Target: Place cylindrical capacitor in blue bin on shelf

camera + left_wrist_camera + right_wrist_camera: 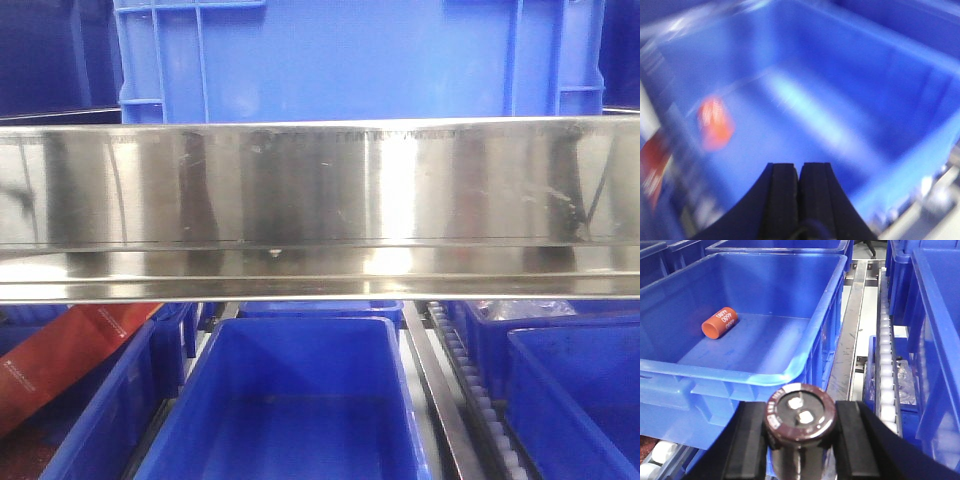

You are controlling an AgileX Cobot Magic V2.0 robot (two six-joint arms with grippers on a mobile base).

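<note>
The cylindrical capacitor (720,323) lies on its side on the floor of the blue bin (790,290), near the bin's far left corner, its white digits facing up and nothing touching it. The right hand (800,445) hovers in front of the bin's near rim, its two black fingers (752,440) closed against the sides of a dark brown cylinder (799,415), whose flat end with two pale terminals faces the camera. The left hand (799,170) is pressed fully closed, pads touching and nothing between them, over the same bin in a blurred view. The shelf (320,190) shows its scuffed steel rail across the front view, with a red packet (60,360) below at left
</note>
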